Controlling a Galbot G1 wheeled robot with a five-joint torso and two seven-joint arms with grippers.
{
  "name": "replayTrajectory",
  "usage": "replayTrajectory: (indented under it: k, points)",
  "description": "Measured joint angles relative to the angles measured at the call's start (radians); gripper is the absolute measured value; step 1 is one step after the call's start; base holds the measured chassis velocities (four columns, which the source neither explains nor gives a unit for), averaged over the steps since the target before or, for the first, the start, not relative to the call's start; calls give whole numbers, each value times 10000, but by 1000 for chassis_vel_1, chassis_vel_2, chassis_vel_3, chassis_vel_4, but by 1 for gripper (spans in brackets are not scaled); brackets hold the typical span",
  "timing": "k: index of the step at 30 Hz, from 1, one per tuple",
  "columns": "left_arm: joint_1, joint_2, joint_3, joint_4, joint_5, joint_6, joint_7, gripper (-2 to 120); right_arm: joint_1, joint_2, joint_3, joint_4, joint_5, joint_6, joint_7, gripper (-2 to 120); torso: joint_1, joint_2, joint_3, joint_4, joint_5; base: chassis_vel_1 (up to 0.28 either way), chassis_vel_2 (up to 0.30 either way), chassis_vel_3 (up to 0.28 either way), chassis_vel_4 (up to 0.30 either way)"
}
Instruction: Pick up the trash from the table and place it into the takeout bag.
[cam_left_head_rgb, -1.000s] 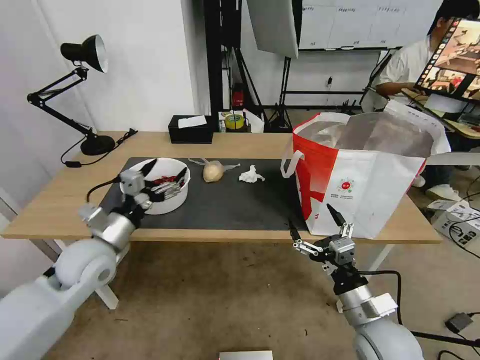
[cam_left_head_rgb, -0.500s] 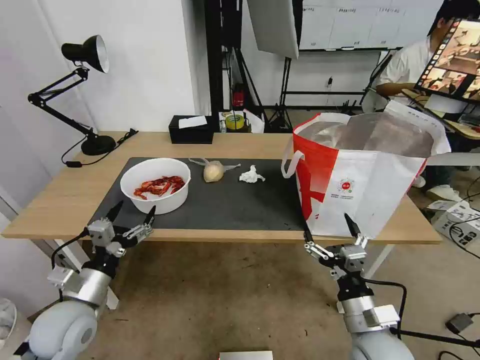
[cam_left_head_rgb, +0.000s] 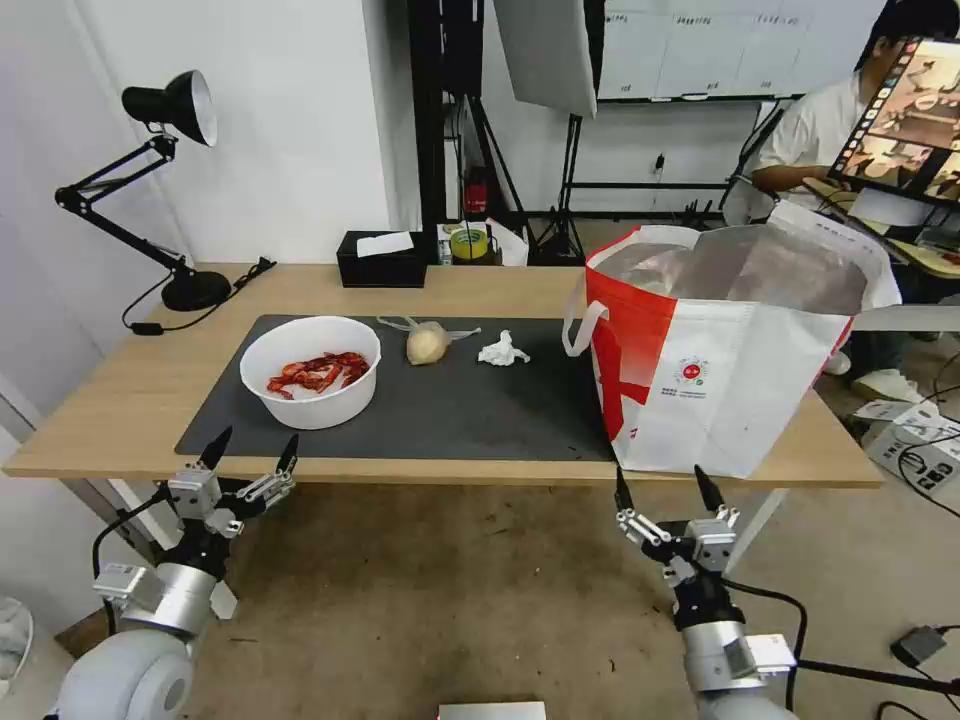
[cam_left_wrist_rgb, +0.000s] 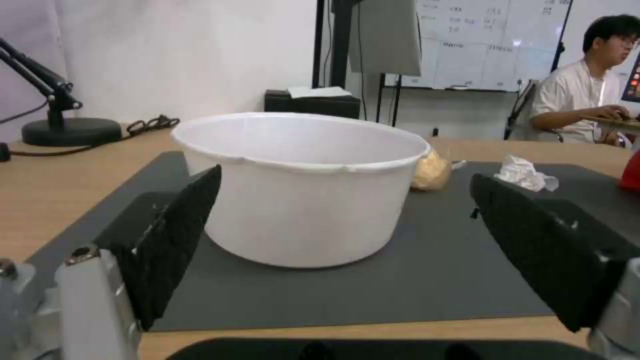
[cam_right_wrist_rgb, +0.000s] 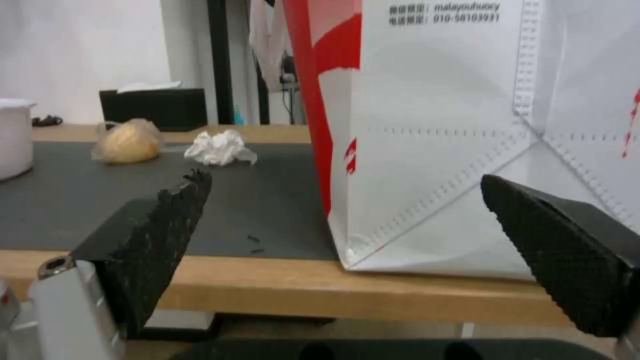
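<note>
Bowl (cam_left_head_rgb: 311, 371) on mat beyond left hand (cam_left_head_rgb: 252, 454) (spread, empty).

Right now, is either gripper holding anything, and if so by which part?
Nothing is held. The left gripper and right gripper both hang open at the table's near edge, apart from the white bowl.

Light-wood table (cam_left_head_rgb: 480, 285) — dark grey mat (cam_left_head_rgb: 450, 410), takeout bag (cam_left_head_rgb: 735, 350), black lamp (cam_left_head_rgb: 170, 180); black tissue box (cam_left_head_rgb: 380, 260) at back.

Two silver-grey cylindrical arms with rounded grey joints and black cables; left gripper (cam_left_head_rgb: 251, 449) and right gripper (cam_left_head_rgb: 666, 490) carry pointed black textured fingers (cam_left_wrist_rgb: 175, 231) on silver linkages.
</note>
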Motion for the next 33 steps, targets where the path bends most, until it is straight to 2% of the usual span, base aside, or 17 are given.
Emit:
replayTrajectory:
  k: [33]
  points:
    - [277,-56,64,261,-91,91,24,100,127,-372,-148,145,1,-152,-35,100,1,-1,0,1,0,0,0,0,0]
